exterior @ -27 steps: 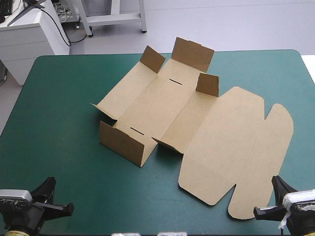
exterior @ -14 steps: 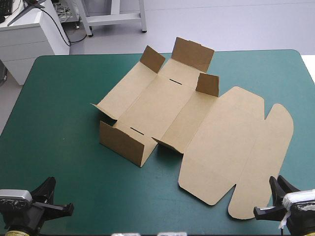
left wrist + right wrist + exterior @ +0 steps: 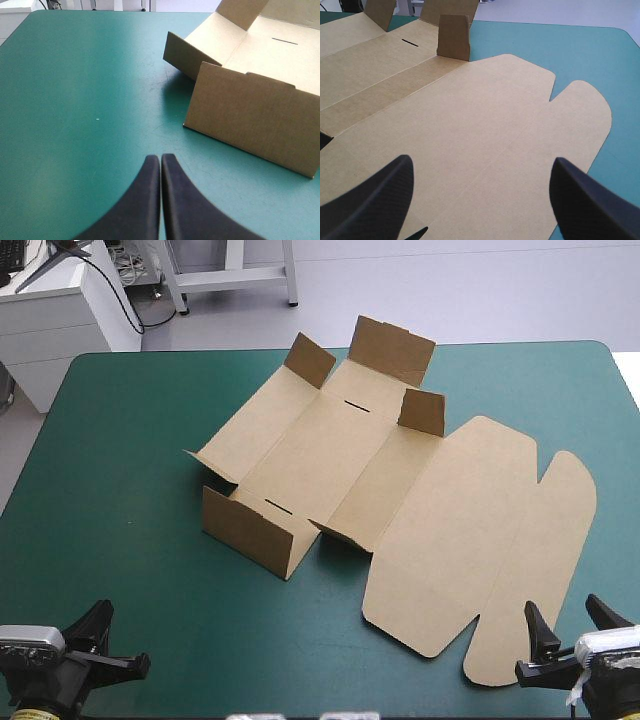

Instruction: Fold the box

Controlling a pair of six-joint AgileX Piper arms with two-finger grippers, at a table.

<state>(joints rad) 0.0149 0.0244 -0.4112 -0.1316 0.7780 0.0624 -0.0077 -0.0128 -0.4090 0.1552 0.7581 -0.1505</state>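
Box (image 3: 380, 490) mid-surface (image 3: 120, 440): end flaps raised, wide panel flat toward right. Left gripper (image 3: 160, 157) fingers together, near front flap. Right gripper (image 3: 482, 161) fingers apart at panel's near edge.

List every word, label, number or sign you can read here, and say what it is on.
None: no text can be read in any view.
The box is plain brown board. Its only marks are two dark slots, not writing.
The table cover bears no print.

One box (image 3: 320, 450), one table (image 3: 120, 440), two hands: left hand (image 3: 160, 158), right hand (image 3: 482, 165).
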